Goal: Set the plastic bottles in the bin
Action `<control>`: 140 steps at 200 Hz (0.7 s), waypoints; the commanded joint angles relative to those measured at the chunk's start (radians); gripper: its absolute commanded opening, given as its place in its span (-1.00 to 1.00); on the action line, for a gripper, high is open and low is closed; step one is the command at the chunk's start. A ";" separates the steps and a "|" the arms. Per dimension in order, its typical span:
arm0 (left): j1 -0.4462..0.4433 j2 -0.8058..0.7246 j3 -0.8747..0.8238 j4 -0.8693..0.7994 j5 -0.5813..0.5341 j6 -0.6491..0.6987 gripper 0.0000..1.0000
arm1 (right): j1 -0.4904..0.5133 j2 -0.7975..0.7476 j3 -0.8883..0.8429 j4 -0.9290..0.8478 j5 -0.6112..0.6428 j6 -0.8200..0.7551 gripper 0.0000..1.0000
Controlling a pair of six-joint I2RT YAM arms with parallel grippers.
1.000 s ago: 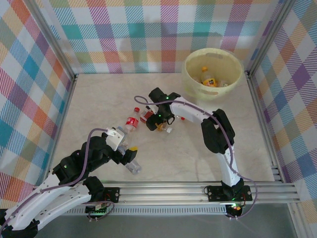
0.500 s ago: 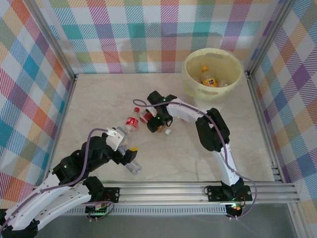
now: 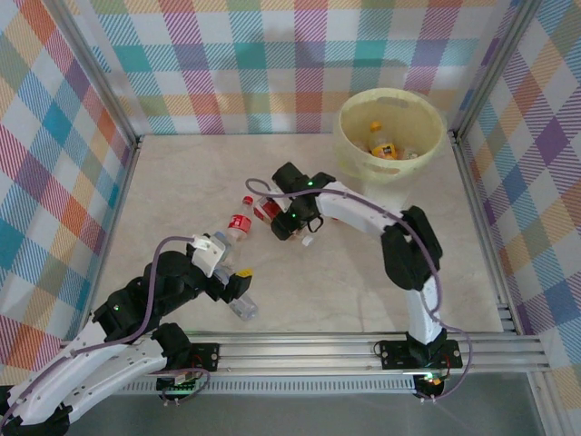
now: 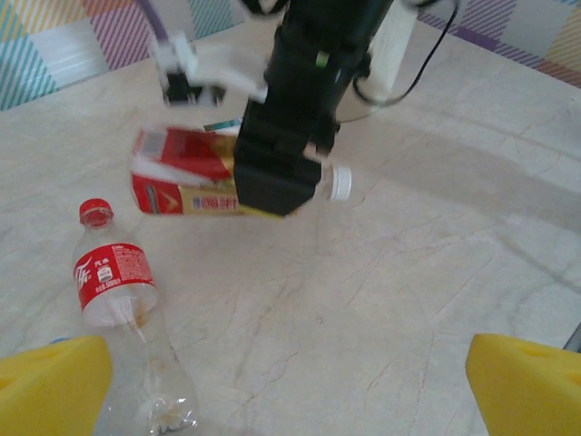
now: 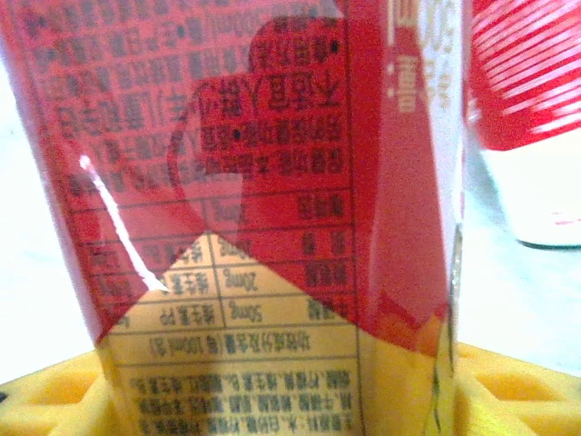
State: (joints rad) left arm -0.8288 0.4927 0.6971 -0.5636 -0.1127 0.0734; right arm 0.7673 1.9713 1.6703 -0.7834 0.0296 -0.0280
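Note:
My right gripper (image 3: 290,223) is shut on a plastic bottle with a red and yellow label (image 5: 272,227), which lies on its side with its white cap (image 4: 338,182) poking out. The yellow pads (image 5: 54,391) press against both sides of the label. A second red-labelled bottle (image 5: 526,73) lies right beside it. A cola bottle with a red cap (image 4: 113,282) lies just ahead of my open left gripper (image 4: 290,391), also seen from above (image 3: 239,221). A clear bottle (image 3: 243,307) lies by the left gripper (image 3: 234,274). The pale yellow bin (image 3: 349,145) stands at the far right and holds an orange-capped bottle (image 3: 381,141).
Checked walls on aluminium posts close in the marble-look table (image 3: 182,173) on three sides. A metal rail (image 3: 318,350) runs along the near edge by the arm bases. Bare tabletop lies at the far left and between the bottles and the bin.
The right gripper's jaws have closed onto the red and yellow bottle, and its arm has shifted slightly. The left arm and the bottles near it have barely moved.

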 commanded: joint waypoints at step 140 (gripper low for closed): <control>0.015 0.435 0.132 0.746 0.298 0.050 1.00 | -0.094 -0.422 0.158 -0.055 0.197 0.105 0.29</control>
State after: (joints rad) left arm -0.8280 0.8909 0.8406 -0.0372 0.1055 0.1680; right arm 0.7109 1.6157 1.7859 -0.8394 0.1520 0.0498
